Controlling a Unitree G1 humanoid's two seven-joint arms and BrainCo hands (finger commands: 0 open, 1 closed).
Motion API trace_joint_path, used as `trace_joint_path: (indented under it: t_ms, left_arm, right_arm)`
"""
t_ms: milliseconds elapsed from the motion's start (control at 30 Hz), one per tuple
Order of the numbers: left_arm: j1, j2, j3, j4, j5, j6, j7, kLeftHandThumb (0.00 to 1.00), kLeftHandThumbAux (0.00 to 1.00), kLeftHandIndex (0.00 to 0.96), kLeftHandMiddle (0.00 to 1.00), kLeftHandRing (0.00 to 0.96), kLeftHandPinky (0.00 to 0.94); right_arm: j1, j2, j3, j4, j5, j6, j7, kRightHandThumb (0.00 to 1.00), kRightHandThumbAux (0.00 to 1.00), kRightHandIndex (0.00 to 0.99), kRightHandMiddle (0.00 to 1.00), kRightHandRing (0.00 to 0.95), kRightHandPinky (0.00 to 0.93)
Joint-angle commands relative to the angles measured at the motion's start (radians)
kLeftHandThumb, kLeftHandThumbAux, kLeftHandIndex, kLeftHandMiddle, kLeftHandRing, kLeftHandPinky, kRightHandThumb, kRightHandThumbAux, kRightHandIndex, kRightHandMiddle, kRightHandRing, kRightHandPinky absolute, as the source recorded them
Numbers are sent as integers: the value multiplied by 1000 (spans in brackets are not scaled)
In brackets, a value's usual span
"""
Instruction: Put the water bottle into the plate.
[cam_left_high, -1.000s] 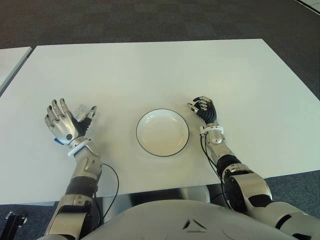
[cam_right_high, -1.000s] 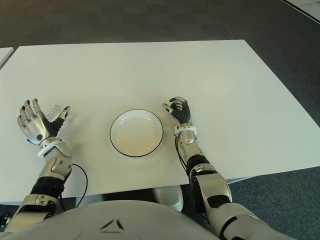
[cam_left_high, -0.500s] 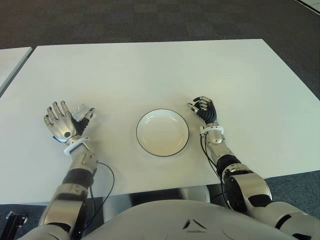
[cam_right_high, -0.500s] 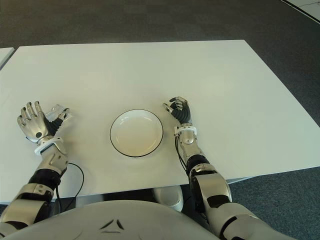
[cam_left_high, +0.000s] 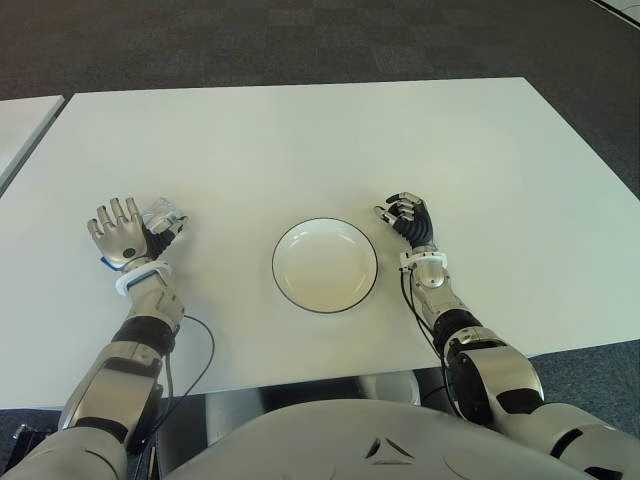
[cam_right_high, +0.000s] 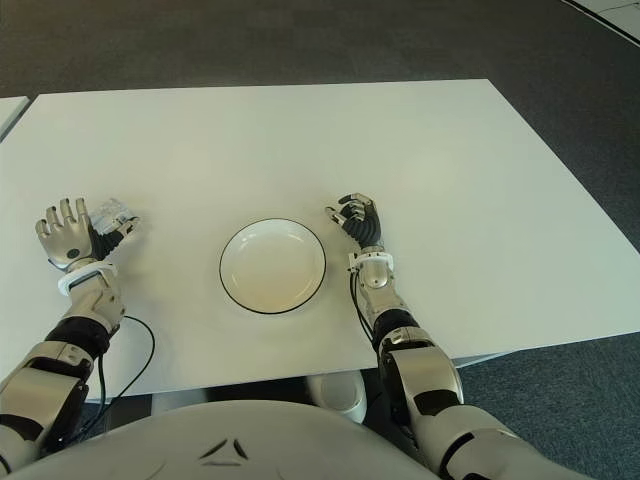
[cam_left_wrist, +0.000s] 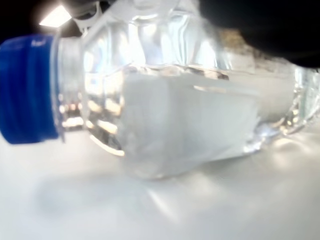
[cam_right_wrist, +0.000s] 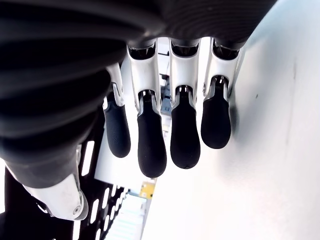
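Observation:
The clear water bottle (cam_left_high: 164, 214) with a blue cap lies on its side on the white table (cam_left_high: 300, 130), far left of the plate. My left hand (cam_left_high: 122, 232) is right beside it, palm turned down, fingers spread, thumb by the bottle. In the left wrist view the bottle (cam_left_wrist: 190, 120) fills the picture, lying on the table with a dark finger part over its far end. The white, black-rimmed plate (cam_left_high: 325, 266) sits empty at the table's middle front. My right hand (cam_left_high: 405, 217) shows just right of the plate, fingers (cam_right_wrist: 150, 145) curled with nothing in them.
A second white table's corner (cam_left_high: 20, 115) shows at the far left. Dark carpet (cam_left_high: 300, 40) lies beyond the table's far edge. A black cable (cam_left_high: 195, 345) runs from my left forearm across the table's front edge.
My left hand has drawn back to the left and sunk lower beside the bottle, its forearm swinging outward. The bottle has shifted a little away from me; the plate and my right hand have not moved.

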Motion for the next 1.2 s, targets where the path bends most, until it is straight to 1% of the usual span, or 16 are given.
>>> trace_joint_path:
  t_ms: [33,167,300,433,500,567,633,700,967,1067,1100,1133,1167,1200]
  left_arm:
    - [47,-19,-67,12,-15,13,-159,733,136,0,0,0,0]
    - [47,-6,-87,-2,-20,6,-206,732,154,0,0,0,0]
    - [33,-2,-104,11,-26,-8,-237,729,173,0,0,0,0]
    - [16,1,-120,30,-28,-26,-269,702,191,0,0,0,0]
    - [-30,-12,-133,140,-31,-85,-256,689,202,0,0,0,0]
    - [-56,-19,-141,205,-32,-121,-245,666,230,0,0,0,0]
    - [-58,-22,-148,187,-26,-106,-257,657,239,0,0,0,0]
    - [-54,-18,-154,175,-26,-108,-268,650,245,0,0,0,0]
    - [-41,-14,-130,162,-76,-154,-250,667,299,0,0,0,0]
    - [-41,-20,-103,154,-111,-172,-235,677,334,28,6,0,30]
    - [-37,-22,-87,143,-129,-180,-230,682,338,42,30,19,62]
    - [-35,-23,-77,134,-139,-186,-228,695,345,114,118,115,169]
    - [-33,-23,-71,129,-146,-189,-227,704,348,160,175,178,238]
    - [-30,-23,-65,124,-153,-193,-226,707,350,176,195,200,262]
  right_arm:
    - [33,3,-1,22,-2,31,12,710,729,433,646,654,642]
    - [34,2,-3,21,0,29,14,710,729,433,646,654,645]
    - [34,2,-5,23,0,25,12,710,729,433,647,653,643]
    - [34,1,-9,26,2,21,14,710,729,433,647,653,643]
    - [34,1,-11,28,3,19,18,710,728,433,648,654,645]
    - [34,1,-13,29,4,18,20,710,728,433,648,654,646]
    - [34,0,-13,29,4,17,21,710,728,433,648,654,644]
    - [34,0,-14,30,5,17,24,710,728,433,648,654,644]
    - [37,0,-18,29,11,11,33,710,729,433,648,656,650]
    - [37,-1,-18,29,10,8,32,710,729,433,647,656,648]
    - [37,-1,-18,29,9,8,30,710,729,433,647,656,647]
    - [37,-1,-17,29,8,8,29,710,729,433,647,656,648]
    - [37,-1,-17,29,7,7,28,709,729,433,646,656,648]
    - [37,-2,-17,29,7,7,27,709,729,433,646,656,649]
